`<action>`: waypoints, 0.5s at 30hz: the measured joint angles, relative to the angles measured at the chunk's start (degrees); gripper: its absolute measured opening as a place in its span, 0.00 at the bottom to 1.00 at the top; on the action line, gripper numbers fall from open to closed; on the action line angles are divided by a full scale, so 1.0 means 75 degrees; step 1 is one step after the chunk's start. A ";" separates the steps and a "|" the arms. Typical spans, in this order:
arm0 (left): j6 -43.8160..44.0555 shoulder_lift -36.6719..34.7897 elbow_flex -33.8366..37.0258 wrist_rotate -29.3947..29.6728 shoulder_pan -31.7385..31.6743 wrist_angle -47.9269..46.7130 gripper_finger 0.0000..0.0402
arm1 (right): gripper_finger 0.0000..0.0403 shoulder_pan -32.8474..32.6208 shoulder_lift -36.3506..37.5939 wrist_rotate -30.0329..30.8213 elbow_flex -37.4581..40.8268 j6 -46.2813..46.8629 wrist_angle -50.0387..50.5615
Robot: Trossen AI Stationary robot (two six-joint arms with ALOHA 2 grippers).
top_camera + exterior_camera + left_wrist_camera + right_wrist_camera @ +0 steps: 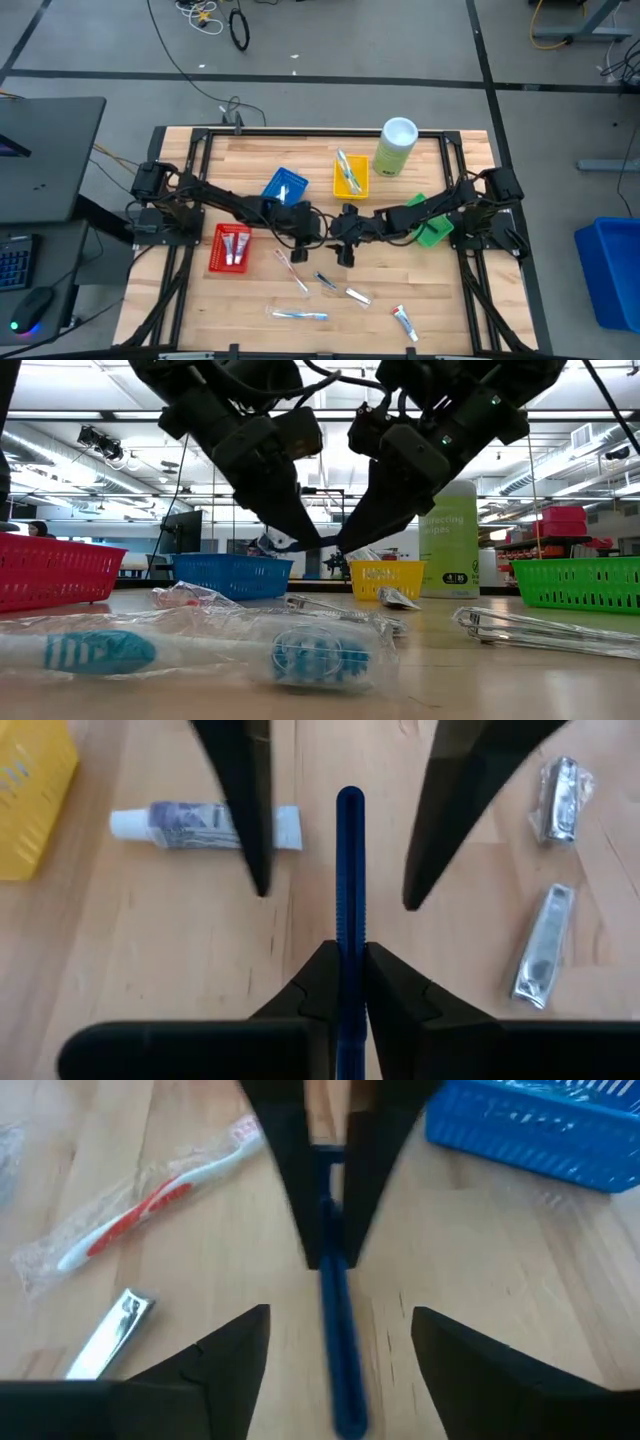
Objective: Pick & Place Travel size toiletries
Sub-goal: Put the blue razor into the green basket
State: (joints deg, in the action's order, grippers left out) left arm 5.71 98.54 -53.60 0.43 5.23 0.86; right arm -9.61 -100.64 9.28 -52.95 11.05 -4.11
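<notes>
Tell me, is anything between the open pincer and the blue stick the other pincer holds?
Nothing visible. The right pincer stands open facing the slim dark-blue plastic stick, which the left pincer grips; only bare wooden table shows behind.

Count of what sits on the desk (180,310)

Four trays: one red (229,248), one blue (285,186), one yellow (350,175), one green (432,232). One pale-green canister (396,146). Two wrapped toothbrushes loose on the wood, one red-marked (291,268) and one blue-marked (298,315). Two metal clippers (541,942). Two loose tubes (404,320). One slim blue stick (350,870). Two arms.
</notes>
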 joint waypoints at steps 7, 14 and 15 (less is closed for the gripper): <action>-0.0054 0.0000 -0.0068 0.0022 -0.0002 -0.0032 0.09 | 0.46 0.0001 0.0000 0.0028 0.0000 -0.0218 -0.0001; -0.0054 -0.0003 -0.0068 0.0025 0.0001 -0.0025 0.11 | 0.26 0.0001 0.0000 0.0153 0.0000 -0.0348 0.0004; -0.0054 -0.0003 -0.0068 0.0028 0.0001 -0.0022 0.11 | 0.23 -0.0001 0.0000 0.0154 0.0000 -0.0354 0.0009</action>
State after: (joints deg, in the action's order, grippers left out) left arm 5.30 98.52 -54.11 0.64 5.23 0.69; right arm -9.62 -100.64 10.44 -52.95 8.39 -4.04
